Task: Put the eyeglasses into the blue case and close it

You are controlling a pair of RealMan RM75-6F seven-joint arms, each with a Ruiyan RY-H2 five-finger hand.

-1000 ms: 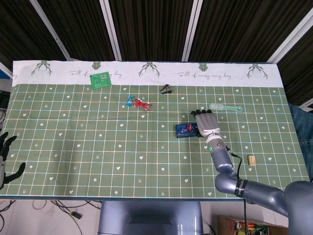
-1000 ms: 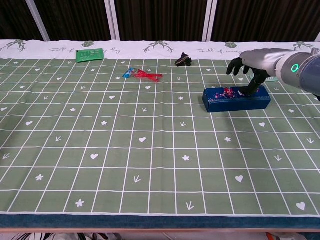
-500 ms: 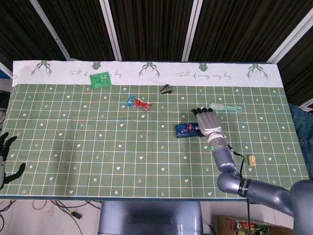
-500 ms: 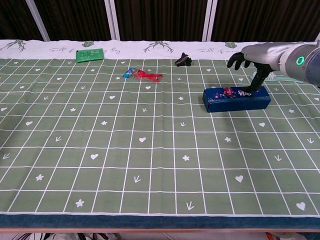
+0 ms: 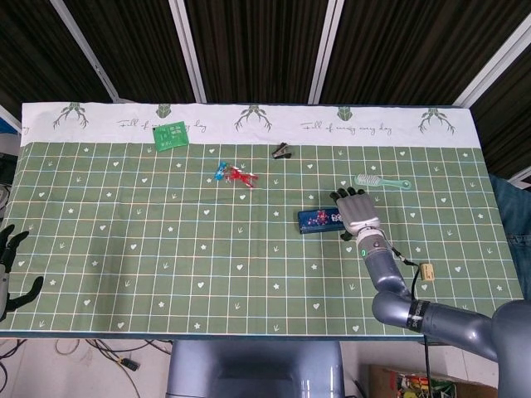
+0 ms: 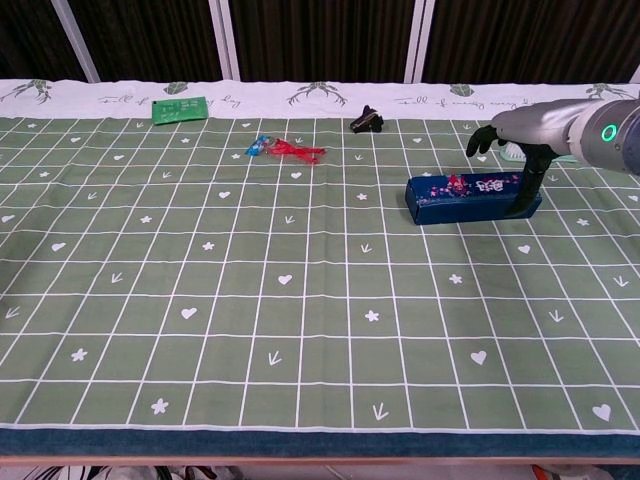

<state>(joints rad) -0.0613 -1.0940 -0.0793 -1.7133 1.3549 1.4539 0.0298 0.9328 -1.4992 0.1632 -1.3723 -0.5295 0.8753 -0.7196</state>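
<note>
Chest view shows the blue case (image 6: 472, 197) lying closed on the green tablecloth (image 6: 300, 300), its long axis running left to right across the table. The right hand (image 6: 515, 140) hovers over the case's right end, fingers spread and holding nothing, with one dark digit reaching down at that end; whether it touches the case I cannot tell. In the head view the same right hand (image 5: 357, 209) sits just right of the case (image 5: 319, 220), overlapping its end.

The left hand (image 5: 10, 265) is at the table's near-left edge, well apart from the case, fingers apart and empty. The right hand is plainly the nearer one.

No eyeglasses are visible outside the case; judging by the shut lid, they are probably already inside and the task is near done, perhaps needing only a final press.

Left of the case and further back lie a small red and blue object (image 5: 235, 174), a black clip (image 5: 283, 151) and a green card (image 5: 170, 134); a mint hairbrush (image 5: 380, 181) lies just behind the right hand. The case lid carries a red and white pattern with print too small to read. The white border of the cloth bears cursive script, not legible.
</note>
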